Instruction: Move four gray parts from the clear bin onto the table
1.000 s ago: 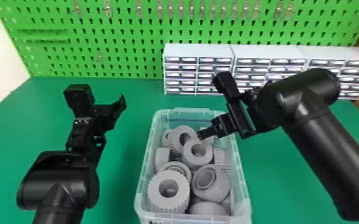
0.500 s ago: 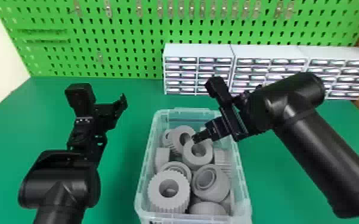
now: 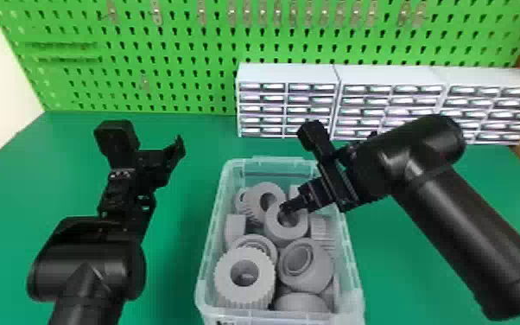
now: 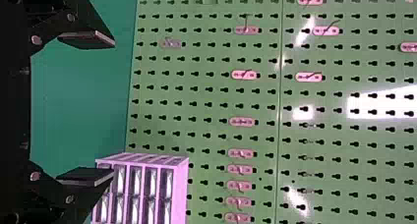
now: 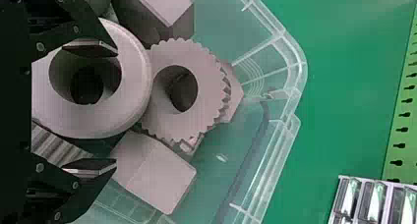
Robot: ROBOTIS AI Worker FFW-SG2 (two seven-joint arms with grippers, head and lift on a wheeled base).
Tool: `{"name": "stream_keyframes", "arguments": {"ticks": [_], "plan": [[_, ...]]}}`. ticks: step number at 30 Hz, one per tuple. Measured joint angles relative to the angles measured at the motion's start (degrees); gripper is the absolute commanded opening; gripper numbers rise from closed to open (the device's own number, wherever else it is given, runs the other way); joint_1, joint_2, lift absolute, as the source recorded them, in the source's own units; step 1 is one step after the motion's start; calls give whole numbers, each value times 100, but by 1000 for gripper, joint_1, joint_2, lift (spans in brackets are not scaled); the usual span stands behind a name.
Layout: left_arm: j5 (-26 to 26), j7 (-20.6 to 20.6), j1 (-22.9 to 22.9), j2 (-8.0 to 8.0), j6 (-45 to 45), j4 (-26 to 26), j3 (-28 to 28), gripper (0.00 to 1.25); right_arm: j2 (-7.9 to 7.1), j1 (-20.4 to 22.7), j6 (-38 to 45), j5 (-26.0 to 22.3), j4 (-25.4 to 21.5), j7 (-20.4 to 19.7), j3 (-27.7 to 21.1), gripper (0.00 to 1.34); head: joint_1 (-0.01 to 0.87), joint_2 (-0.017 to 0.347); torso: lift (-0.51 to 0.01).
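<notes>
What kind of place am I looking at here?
Probably a workshop or a robot test bench: there is a green pegboard with metal hooks, small-drawer cabinets, and a clear bin of gray parts on a green table.

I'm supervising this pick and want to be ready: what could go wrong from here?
The right gripper is open, one finger overlapping the hole of the smooth gray ring, so closing might pinch its wall unevenly and let it slip. The toothed gear sits close beside the ring, so lifting could disturb it.
</notes>
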Motion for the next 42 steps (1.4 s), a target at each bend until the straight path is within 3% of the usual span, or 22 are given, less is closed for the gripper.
{"name": "stream_keyframes", "arguments": {"ticks": [27, 36, 39, 42], "plan": [[23, 13, -19, 0, 0, 9, 1, 916, 29, 0, -575, -38, 530, 0, 203, 862, 693, 72, -52], [26, 13, -19, 0, 0, 9, 11, 916, 35, -16, -599, -118, 585, 0, 278, 684, 693, 72, -52], [31, 13, -18, 4, 0, 9, 21, 916, 36, -25, -561, -142, 586, 0, 292, 535, 693, 72, -52], [40, 13, -4, 8, -4, 9, 32, 914, 41, -47, -491, -152, 585, 0, 336, 471, 693, 72, -52]]}}
